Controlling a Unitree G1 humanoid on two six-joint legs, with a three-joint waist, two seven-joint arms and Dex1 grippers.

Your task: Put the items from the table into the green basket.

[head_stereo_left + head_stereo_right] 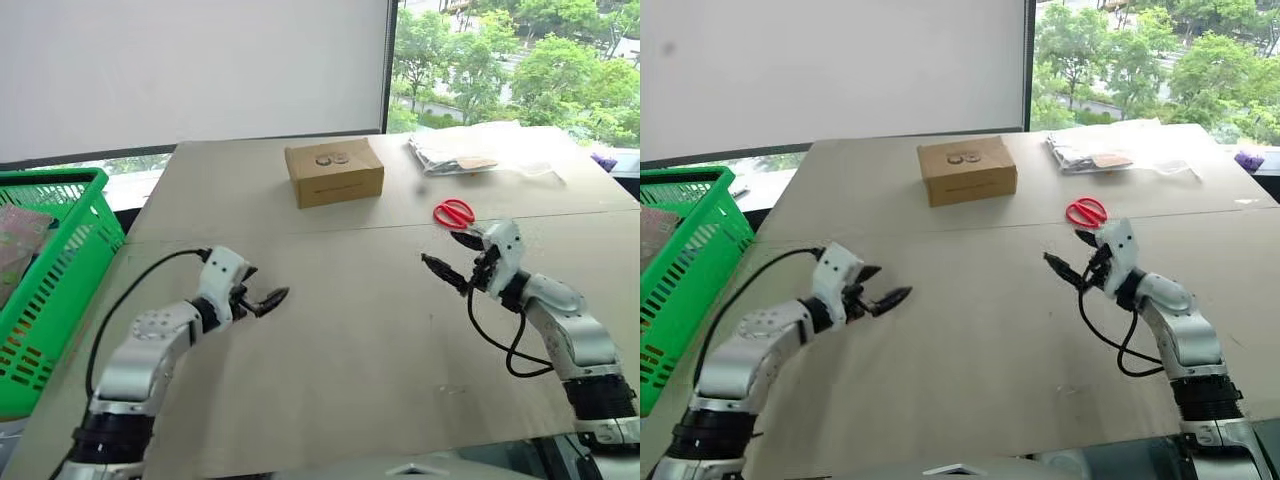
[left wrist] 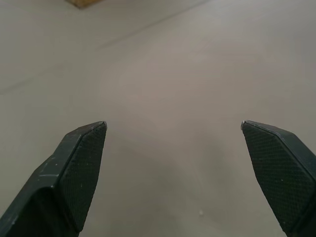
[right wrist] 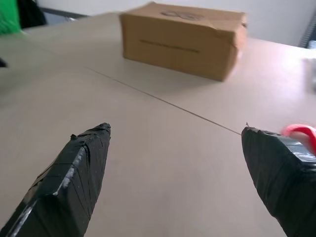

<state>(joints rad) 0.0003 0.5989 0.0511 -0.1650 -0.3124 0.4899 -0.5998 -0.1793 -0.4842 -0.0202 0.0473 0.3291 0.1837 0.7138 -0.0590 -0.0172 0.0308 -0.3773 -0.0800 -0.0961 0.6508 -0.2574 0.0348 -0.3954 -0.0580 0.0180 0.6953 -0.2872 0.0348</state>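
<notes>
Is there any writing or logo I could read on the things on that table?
No text reads clearly.
Cardboard box: a dark round mark on its top and a thin printed line along its side, too blurred to read.
Clear plastic bags: a brown tag, nothing legible.

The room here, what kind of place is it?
Probably an office or lab workroom: a big table holding a cardboard box and scissors, by a window overlooking trees.

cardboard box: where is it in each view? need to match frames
Left eye: cardboard box, far centre of the table.
Right eye: same spot.
Left wrist: a tan corner at the frame edge, probably the box.
Right wrist: ahead of the fingers.
Shared landmark: red scissors.
</notes>
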